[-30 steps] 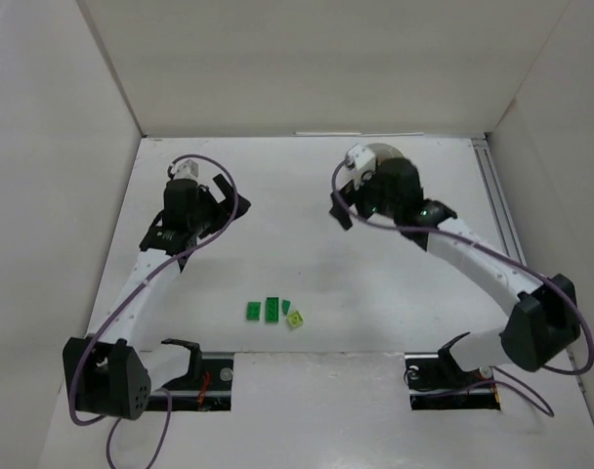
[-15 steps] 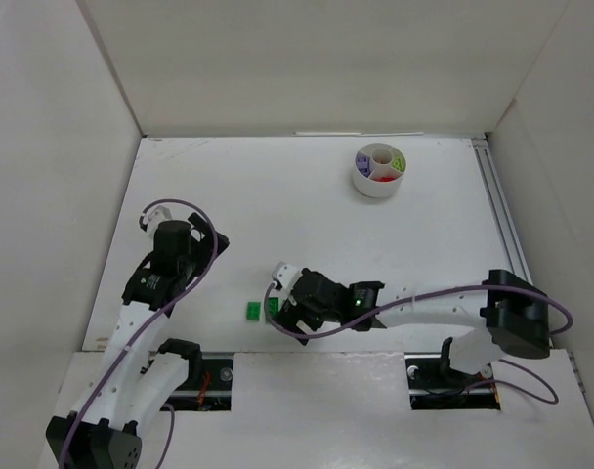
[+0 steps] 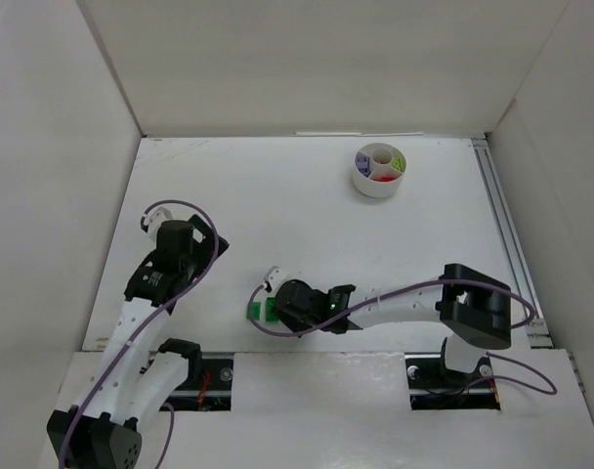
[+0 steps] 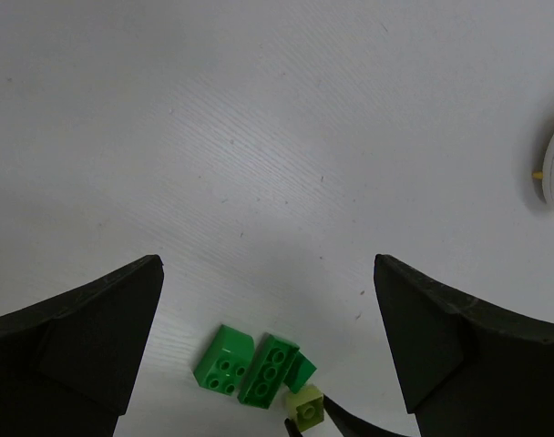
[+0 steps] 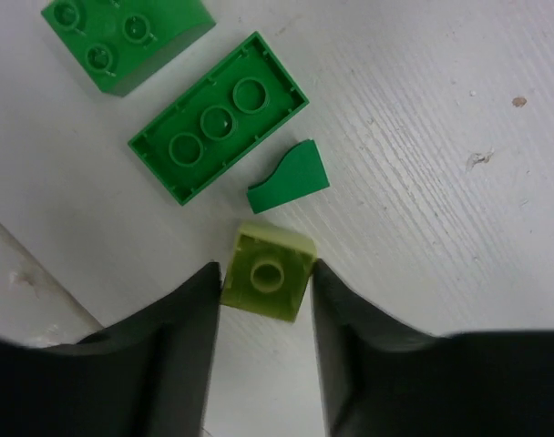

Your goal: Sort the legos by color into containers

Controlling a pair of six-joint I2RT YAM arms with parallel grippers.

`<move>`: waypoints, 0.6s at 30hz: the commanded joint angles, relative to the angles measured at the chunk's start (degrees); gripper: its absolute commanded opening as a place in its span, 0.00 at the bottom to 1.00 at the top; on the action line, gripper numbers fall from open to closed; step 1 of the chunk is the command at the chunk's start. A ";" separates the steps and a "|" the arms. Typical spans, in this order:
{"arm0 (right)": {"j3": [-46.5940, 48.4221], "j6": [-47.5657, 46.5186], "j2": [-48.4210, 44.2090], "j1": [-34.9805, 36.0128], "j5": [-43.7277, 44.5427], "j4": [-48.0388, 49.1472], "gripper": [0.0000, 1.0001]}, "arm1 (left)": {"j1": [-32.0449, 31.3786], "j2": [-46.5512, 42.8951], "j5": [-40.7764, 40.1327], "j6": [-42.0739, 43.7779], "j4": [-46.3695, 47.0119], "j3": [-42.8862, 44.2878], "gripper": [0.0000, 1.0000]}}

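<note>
Near the table's front edge lie the loose legos: a green sloped brick point(image 5: 122, 36), an upturned green brick point(image 5: 218, 118), a small green wedge point(image 5: 289, 177) and a lime brick point(image 5: 267, 273). My right gripper point(image 5: 265, 271) is down on the table, its fingers touching both sides of the lime brick. From above, this gripper point(image 3: 277, 309) hides that brick. The left gripper point(image 4: 266, 264) hovers open and empty over bare table, to the back left of the same cluster point(image 4: 259, 369). The containers are one round white dish point(image 3: 379, 169) at the back right, with purple, red and lime pieces in its wedges.
White walls enclose the table on three sides. A metal rail point(image 3: 500, 225) runs along the right edge. The right arm point(image 3: 404, 303) lies low across the front, and the left arm point(image 3: 146, 293) rises at the front left.
The right arm swung from the dish down to the green cluster, and its jaws closed in on the lime brick. The left arm pulled back toward the front left, still open.
</note>
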 commanded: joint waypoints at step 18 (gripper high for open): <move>4.07 -10.07 -16.06 -31.88 -10.51 -0.54 0.21 | -0.32 4.96 15.08 8.89 16.71 -3.62 1.00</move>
